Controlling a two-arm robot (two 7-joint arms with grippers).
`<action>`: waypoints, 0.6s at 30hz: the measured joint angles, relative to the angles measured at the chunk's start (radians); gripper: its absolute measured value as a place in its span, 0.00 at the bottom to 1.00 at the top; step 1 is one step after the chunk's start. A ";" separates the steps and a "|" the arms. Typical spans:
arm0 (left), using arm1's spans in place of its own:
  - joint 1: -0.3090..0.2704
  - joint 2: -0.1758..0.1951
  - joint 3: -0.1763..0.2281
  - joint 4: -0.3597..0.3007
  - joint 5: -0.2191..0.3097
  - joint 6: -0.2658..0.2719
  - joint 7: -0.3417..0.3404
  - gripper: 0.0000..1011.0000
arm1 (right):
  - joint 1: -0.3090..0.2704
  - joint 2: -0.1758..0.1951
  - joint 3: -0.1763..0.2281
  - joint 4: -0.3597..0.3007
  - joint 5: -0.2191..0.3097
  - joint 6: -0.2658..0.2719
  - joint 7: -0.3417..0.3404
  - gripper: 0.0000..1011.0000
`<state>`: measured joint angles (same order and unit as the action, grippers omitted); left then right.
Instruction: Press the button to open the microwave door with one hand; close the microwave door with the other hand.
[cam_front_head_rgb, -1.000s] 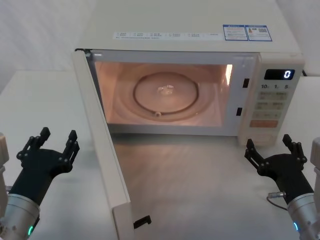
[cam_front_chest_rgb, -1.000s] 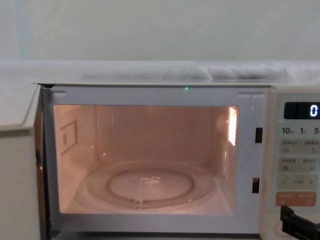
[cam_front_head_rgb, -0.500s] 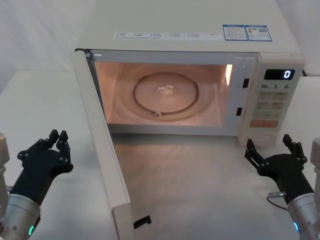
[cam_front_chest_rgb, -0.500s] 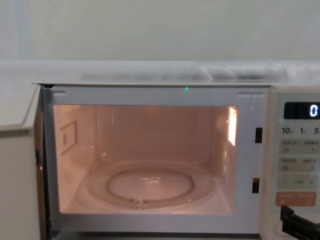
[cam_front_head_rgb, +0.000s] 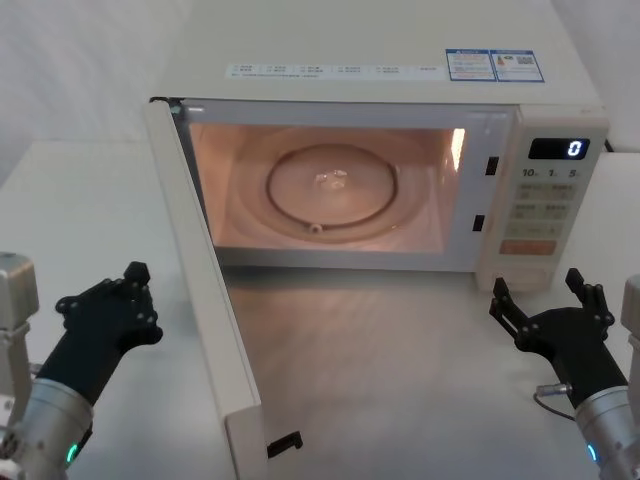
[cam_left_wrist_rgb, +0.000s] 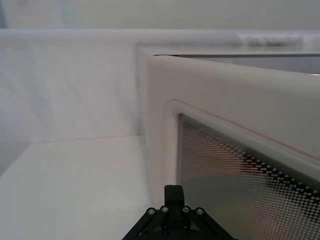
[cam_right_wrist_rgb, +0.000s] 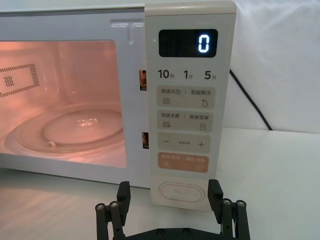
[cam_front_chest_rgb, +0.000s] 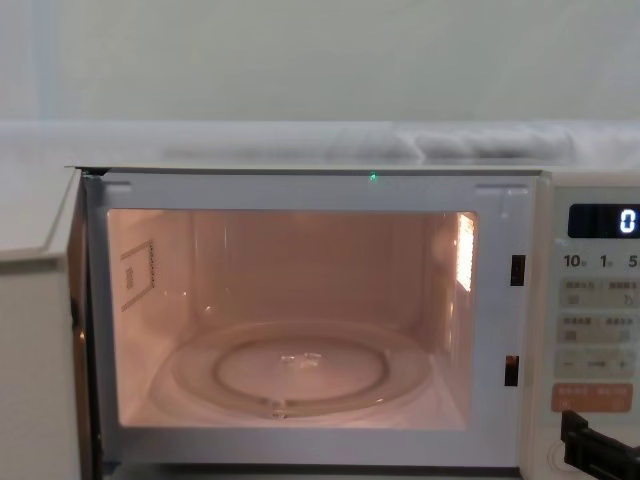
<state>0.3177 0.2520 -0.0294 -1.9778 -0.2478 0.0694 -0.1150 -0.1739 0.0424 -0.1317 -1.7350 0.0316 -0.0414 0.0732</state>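
Behind open microwave door (cam_front_head_rgb: 205, 300), left tool (cam_front_head_rgb: 128, 290) fingers closed.

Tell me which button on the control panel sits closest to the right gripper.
The cream oval button at the panel's bottom edge, straight ahead of the open right gripper. The orange button and grey keys sit higher up.

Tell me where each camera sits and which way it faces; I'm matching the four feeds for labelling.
Head view: high up, looking down at the open microwave, the swung-out door, the left gripper and the right gripper.
Chest view: low, facing straight into the lit cavity; the right gripper shows at the lower right.
Left wrist view: on the left arm, facing the door's outer window side.
Right wrist view: on the right arm, facing the control panel and the oval button, with open fingers.
Shared: head, chest and right wrist views all show the display reading 0.
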 joint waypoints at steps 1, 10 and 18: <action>-0.009 0.009 -0.001 -0.002 -0.008 0.018 -0.020 0.00 | 0.000 0.000 0.000 0.000 0.000 0.000 0.000 0.99; -0.056 0.085 -0.050 -0.065 -0.117 0.104 -0.123 0.00 | 0.000 0.000 0.000 0.000 0.000 0.000 0.000 0.99; -0.114 0.176 -0.089 -0.077 -0.232 0.152 -0.227 0.00 | 0.000 0.000 0.000 0.000 0.000 0.000 0.000 0.99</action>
<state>0.2032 0.4278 -0.1183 -2.0550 -0.4803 0.2219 -0.3422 -0.1738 0.0424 -0.1320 -1.7350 0.0316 -0.0414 0.0732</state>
